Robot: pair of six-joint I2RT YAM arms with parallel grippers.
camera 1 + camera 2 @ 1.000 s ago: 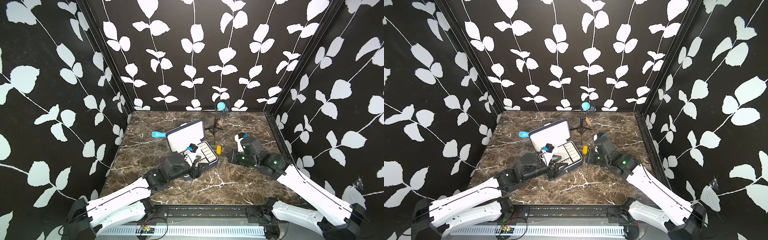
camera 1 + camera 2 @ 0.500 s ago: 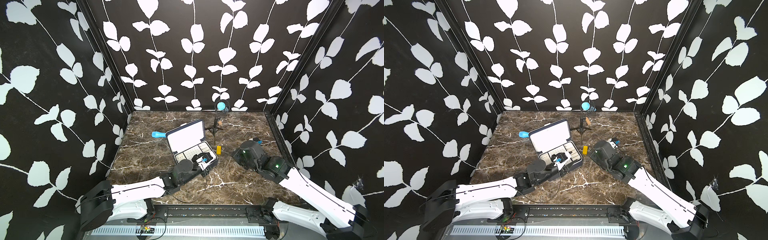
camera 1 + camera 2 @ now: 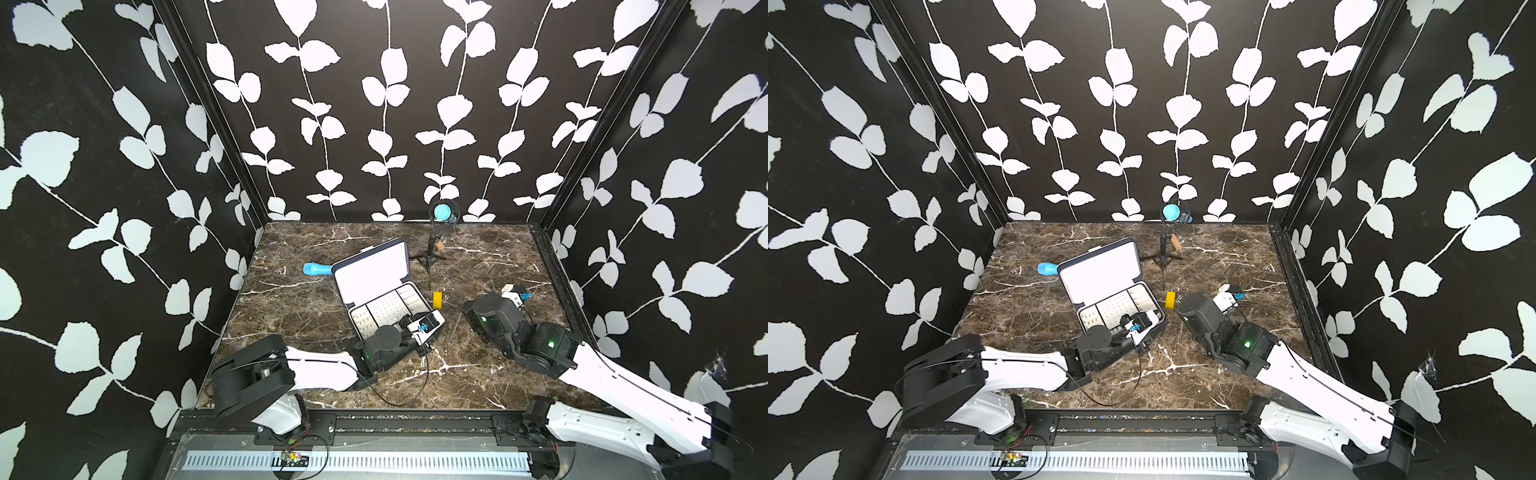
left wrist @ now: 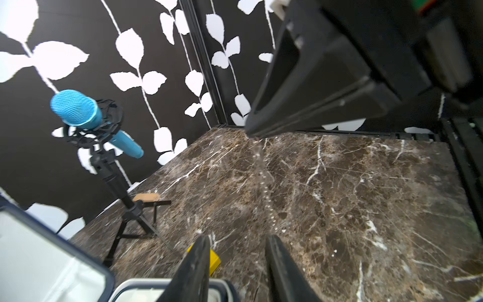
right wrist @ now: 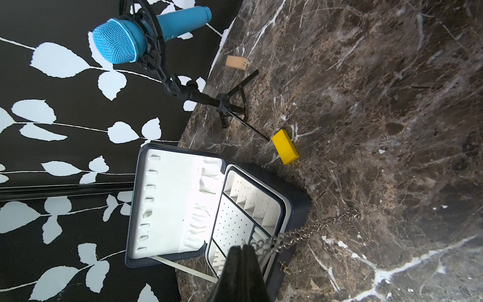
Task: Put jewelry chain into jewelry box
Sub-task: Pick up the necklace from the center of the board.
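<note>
The jewelry box (image 3: 374, 270) (image 3: 1100, 274) stands open at mid table, white-lined lid up, compartment tray towards the front. My right gripper (image 5: 243, 248) (image 3: 515, 293) (image 3: 1229, 297) hovers to the right of the box, shut on the jewelry chain (image 5: 313, 230). The silvery links trail from its fingertips past the box's near corner. In the left wrist view the chain (image 4: 264, 180) hangs blurred below the right gripper's black fingers (image 4: 300, 99). My left gripper (image 4: 237, 239) (image 3: 424, 328) (image 3: 1136, 326) is well above the table by the tray's front right corner, jaws apart with nothing between them.
A yellow block (image 3: 437, 300) (image 5: 285, 147) lies just right of the box. A blue microphone (image 3: 442, 212) (image 4: 75, 107) on a black tripod stands at the back, a small wooden tag (image 5: 236, 62) beside it. A blue cylinder (image 3: 316, 269) lies behind the box's left side.
My left arm has stretched out well above the table; its gripper slid from over the tray to the box's front right corner, jaws narrowing. My right gripper stayed roughly in place with the chain.
</note>
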